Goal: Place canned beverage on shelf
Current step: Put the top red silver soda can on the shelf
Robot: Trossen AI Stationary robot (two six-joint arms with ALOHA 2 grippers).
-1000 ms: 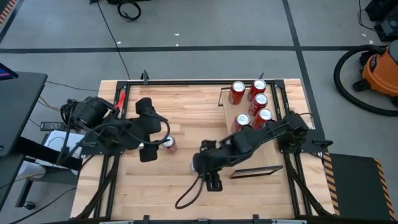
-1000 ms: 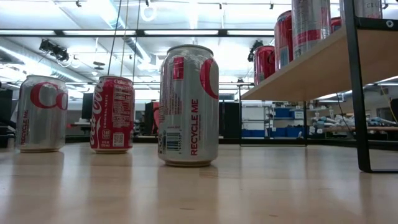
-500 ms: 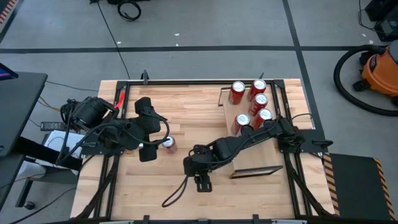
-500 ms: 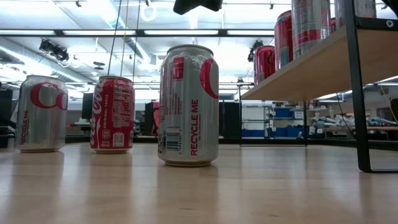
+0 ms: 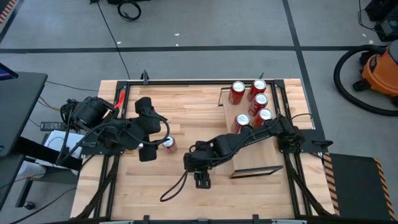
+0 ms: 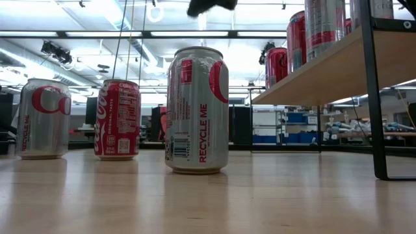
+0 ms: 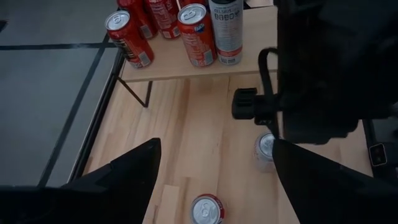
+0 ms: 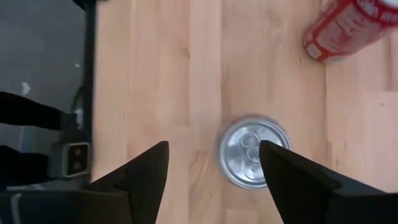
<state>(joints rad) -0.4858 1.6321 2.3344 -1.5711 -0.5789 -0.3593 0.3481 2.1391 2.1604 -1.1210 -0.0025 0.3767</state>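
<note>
While the right tool point(image 8: 211, 163) hangs open above a silver can point(image 8: 254, 151) standing on the counter point(image 5: 186, 112), the left tool point(image 7: 214, 163) waits open near a red can point(image 5: 168, 144); the shelf point(image 5: 249, 152) holds several cans.

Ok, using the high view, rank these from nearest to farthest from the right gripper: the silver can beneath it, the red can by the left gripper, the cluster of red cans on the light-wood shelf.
1. Silver can: directly under the right gripper.
2. Red can: toward the table's left, beside the left gripper.
3. Cluster of red cans: far right, on the light-wood shelf.
</note>
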